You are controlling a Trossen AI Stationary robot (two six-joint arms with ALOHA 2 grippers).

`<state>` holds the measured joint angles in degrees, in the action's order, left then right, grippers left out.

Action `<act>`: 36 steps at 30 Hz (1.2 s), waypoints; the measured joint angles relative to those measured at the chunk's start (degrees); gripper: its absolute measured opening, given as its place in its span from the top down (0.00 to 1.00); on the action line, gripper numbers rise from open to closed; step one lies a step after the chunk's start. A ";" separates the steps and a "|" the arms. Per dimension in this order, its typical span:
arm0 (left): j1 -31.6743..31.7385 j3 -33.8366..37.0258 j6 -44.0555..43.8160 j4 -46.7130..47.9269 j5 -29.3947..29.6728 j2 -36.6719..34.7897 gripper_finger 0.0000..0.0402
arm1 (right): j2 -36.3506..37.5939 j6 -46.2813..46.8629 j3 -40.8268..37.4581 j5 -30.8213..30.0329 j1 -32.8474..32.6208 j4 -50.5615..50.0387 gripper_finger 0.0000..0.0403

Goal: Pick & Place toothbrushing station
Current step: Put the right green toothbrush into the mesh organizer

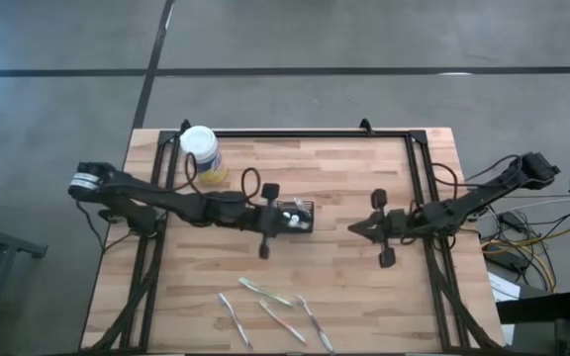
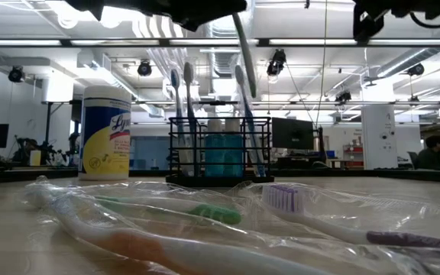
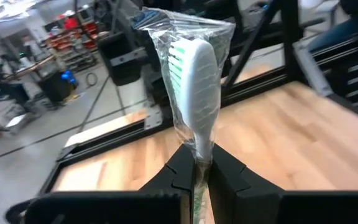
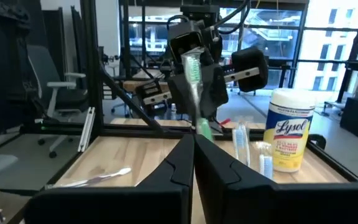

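Toothbrushing station [image 1: 296, 216]: black wire-mesh caddy at tabletop [image 1: 364, 287] centre, directly under left gripper [image 1: 265, 220].

High view: left arm extended rightward over caddy; right gripper [image 1: 364, 228] parked right of caddy, well apart. Yellow wipes jar [image 1: 202, 154] at far left. Four wrapped toothbrushes [image 1: 275, 311] lying loose along near edge.

Low view: caddy [image 2: 219, 150] upright, holding several upright brushes and blue-teal bottles with pale caps; one slim handle [image 2: 244, 46] hanging from above, its lower end still above the rim. Wipes jar [image 2: 105, 132] to its left. Bagged brushes [image 2: 205, 211] in near foreground.

Left wrist view: left jaws clenched on green-and-white toothbrush [image 3: 199, 74] in clear crinkled wrap, gripped on the handle below the head.

Right wrist view: right jaws pressed together, grasping nothing; left gripper [image 4: 194, 78] seen holding brush [image 4: 193, 68] above caddy area.

Handling, judged: brush light, stiff, film wrap slippery; grip mid-handle, firm pinch. Caddy light, rigid, tippable when nudged; grip on top rim wire.
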<state>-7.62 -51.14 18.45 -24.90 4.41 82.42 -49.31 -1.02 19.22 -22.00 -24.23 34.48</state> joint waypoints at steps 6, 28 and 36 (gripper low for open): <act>2.22 -2.14 1.64 0.51 0.70 4.45 0.94 | 0.93 -0.02 -3.91 -0.02 0.00 4.60 0.98; 4.73 -3.44 2.25 1.41 1.11 3.18 0.94 | 0.80 1.14 -4.82 -0.02 0.00 5.17 0.98; 4.81 -3.05 2.17 1.40 1.14 5.19 0.94 | 0.45 1.26 -4.82 -0.02 0.00 5.33 0.98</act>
<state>-2.81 -54.19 20.62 -23.49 5.54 87.61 -48.86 0.24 14.39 -22.02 -24.23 39.81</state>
